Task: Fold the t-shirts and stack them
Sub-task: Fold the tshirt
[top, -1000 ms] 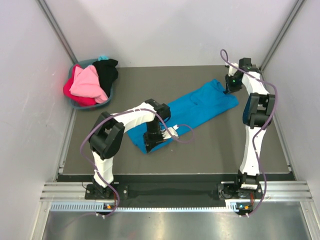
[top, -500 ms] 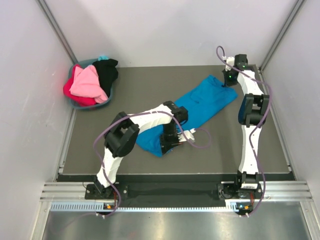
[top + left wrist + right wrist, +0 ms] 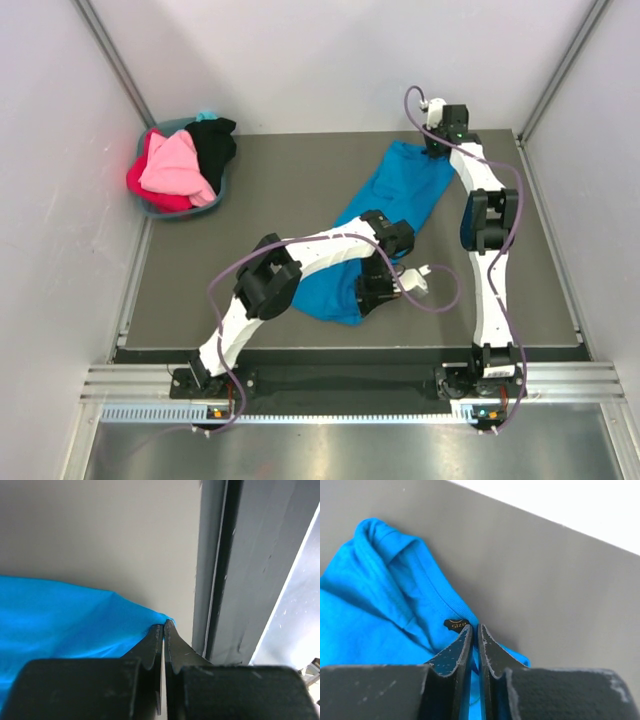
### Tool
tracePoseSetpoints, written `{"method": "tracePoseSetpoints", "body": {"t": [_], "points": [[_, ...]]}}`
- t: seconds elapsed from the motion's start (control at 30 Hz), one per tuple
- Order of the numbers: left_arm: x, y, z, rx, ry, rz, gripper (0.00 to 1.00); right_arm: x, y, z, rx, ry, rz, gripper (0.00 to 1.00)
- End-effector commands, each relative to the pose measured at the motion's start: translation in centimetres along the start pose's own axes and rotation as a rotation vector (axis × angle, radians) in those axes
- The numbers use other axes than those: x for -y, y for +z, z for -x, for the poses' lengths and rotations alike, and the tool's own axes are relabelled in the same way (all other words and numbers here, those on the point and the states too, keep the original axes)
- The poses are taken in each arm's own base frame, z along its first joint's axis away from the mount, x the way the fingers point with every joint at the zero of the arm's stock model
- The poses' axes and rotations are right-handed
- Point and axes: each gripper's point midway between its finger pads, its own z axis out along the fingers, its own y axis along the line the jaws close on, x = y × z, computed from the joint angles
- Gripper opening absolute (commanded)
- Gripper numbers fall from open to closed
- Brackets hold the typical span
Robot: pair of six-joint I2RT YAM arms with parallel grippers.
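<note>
A bright blue t-shirt (image 3: 385, 205) lies stretched on the dark table, running from the far middle toward the near centre. My left gripper (image 3: 372, 296) is shut on its near hem corner (image 3: 159, 620), close to the table's front edge. My right gripper (image 3: 435, 140) is shut on the collar (image 3: 462, 611) beside the black size tag (image 3: 455, 625), at the table's far side. Pink (image 3: 178, 165), red (image 3: 150, 180) and black (image 3: 212, 145) t-shirts sit piled in the basket.
A teal plastic basket (image 3: 190, 208) stands at the table's far left corner. White walls enclose the table on three sides. A metal rail (image 3: 350, 382) runs along the near edge. The table's front lip (image 3: 220, 580) shows right beside the left gripper.
Both grippers have swung the blue t-shirt round. The left gripper dragged the hem right and nearer; the right gripper carried the collar left along the far side.
</note>
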Motion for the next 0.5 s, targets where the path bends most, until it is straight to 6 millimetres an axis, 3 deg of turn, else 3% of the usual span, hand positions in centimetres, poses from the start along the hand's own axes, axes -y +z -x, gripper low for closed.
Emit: {"method": "tracePoseSetpoints", "body": {"t": [0.0, 0.13, 0.37, 0.47], "points": [[2.7, 0.1, 1.4, -0.001, 0.014, -0.078, 0.0, 0.4, 0.6, 4.5, 0.158, 0.003, -0.048, 0.08], [2.7, 0.4, 4.1, 0.033, 0.064, -0.06, 0.0, -0.9, 1.1, 6.0, 0.21, -0.001, -0.047, 0.08], [2.5, 1.3, 5.4, 0.048, 0.073, -0.062, 0.0, -1.8, 1.3, 8.3, 0.303, 0.002, -0.047, 0.06], [2.2, 1.2, 6.1, 0.068, 0.055, -0.036, 0.11, -1.9, 1.3, 9.2, 0.341, 0.007, -0.043, 0.1]]}}
